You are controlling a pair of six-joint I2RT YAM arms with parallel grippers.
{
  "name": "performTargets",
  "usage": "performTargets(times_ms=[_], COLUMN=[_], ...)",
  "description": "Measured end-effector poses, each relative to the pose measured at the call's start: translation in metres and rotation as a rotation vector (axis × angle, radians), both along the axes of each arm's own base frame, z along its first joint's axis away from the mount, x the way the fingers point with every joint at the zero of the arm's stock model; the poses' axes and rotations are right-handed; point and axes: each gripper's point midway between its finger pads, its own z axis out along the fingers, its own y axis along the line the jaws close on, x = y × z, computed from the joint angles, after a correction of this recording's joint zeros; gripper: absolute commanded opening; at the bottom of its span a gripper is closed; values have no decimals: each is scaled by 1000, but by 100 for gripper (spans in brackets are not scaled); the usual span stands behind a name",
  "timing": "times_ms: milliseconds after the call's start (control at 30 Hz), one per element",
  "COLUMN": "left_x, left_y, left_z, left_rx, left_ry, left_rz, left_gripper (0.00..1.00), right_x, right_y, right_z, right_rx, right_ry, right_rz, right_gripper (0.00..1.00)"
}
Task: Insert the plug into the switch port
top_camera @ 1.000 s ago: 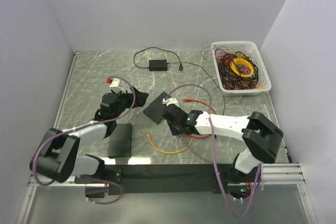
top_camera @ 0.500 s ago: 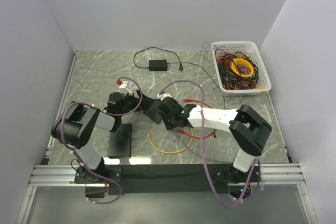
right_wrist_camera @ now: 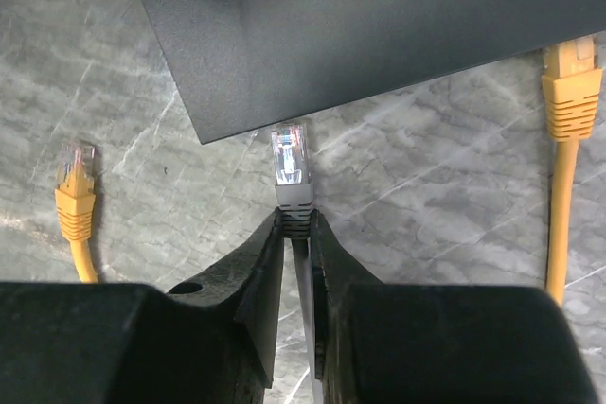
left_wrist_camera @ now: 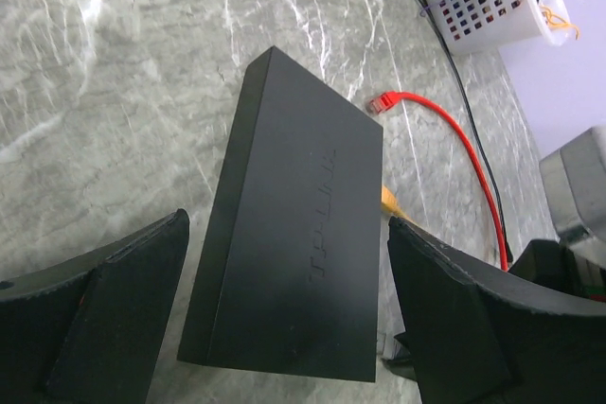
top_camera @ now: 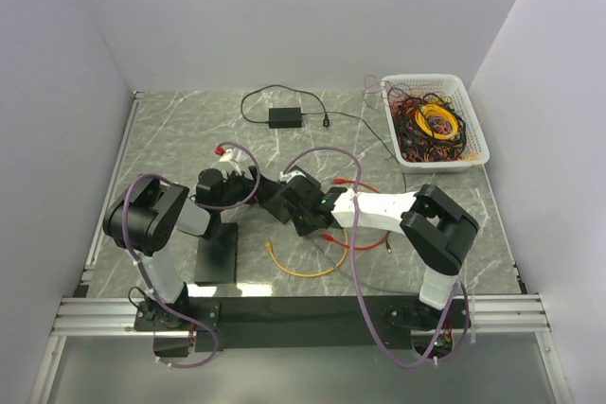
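The black switch [left_wrist_camera: 294, 234] lies flat on the marble table. My left gripper [left_wrist_camera: 284, 328] is open, with one finger on each side of the switch's near end and a gap to it on both sides. My right gripper [right_wrist_camera: 295, 219] is shut on the grey cable's clear-tipped plug [right_wrist_camera: 290, 163]. The plug tip sits just off the edge of the switch [right_wrist_camera: 360, 26], near a corner. No port shows in any view. In the top view both grippers, left [top_camera: 254, 183] and right [top_camera: 301, 203], meet at the switch [top_camera: 275, 198].
Two orange plugs [right_wrist_camera: 74, 186] [right_wrist_camera: 571, 92] lie beside the held plug. A red cable [left_wrist_camera: 445, 130] runs past the switch. A white basket [top_camera: 473, 153] of cables stands at the back right. A power adapter [top_camera: 284, 117] is at the back, and a black flat pad [top_camera: 217, 251] at front left.
My left gripper has moved right until its open fingers flank the switch. My right gripper has moved left with the plug, closer to the switch's edge.
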Motion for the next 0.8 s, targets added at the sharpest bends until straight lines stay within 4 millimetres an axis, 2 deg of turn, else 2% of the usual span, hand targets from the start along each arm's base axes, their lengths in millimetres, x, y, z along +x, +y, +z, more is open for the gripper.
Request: performTargets(times_ms=[433, 800], left_x=[-6, -7], left_y=[-5, -11], left_z=[-12, -15], left_rx=[17, 44], left_ry=[21, 4], left_rz=[-25, -22], left_gripper=[91, 91], right_x=[11, 11], right_y=[4, 7], right_z=[9, 13], right_rx=[25, 36], right_ry=[-6, -1], right_rz=[-16, -11], right_gripper=[0, 0])
